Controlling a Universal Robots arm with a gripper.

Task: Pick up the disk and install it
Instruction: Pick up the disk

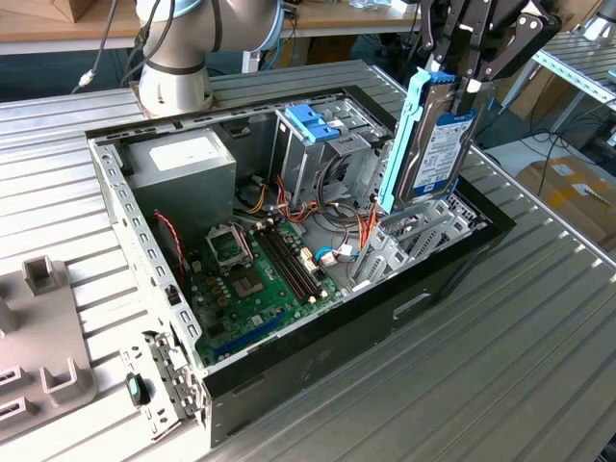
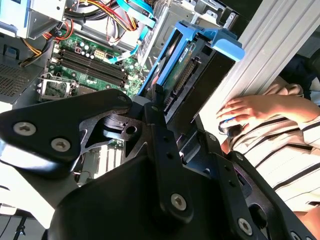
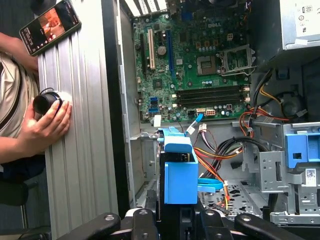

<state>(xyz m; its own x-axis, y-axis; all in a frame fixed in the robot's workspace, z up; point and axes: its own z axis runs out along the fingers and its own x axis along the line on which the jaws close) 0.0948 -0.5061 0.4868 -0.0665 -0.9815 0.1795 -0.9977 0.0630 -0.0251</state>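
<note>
1 priority, arguably, with gripper (image 1: 460,85) jaws clamped on disk (image 1: 438,144), upper right of exterior view: hold upright, square above computer case (image 1: 318,351).

The disk (image 1: 438,154) at the exterior view's upper right is silver-grey with a white label, edged by a light blue rail; the gripper (image 1: 460,79) above it is black. The motherboard (image 1: 252,281) is green, the bracket (image 1: 310,123) blue. In the second wrist view a sleeve (image 2: 280,150) shows white-and-dark stripes. The table (image 1: 539,385) is ribbed grey.
</note>
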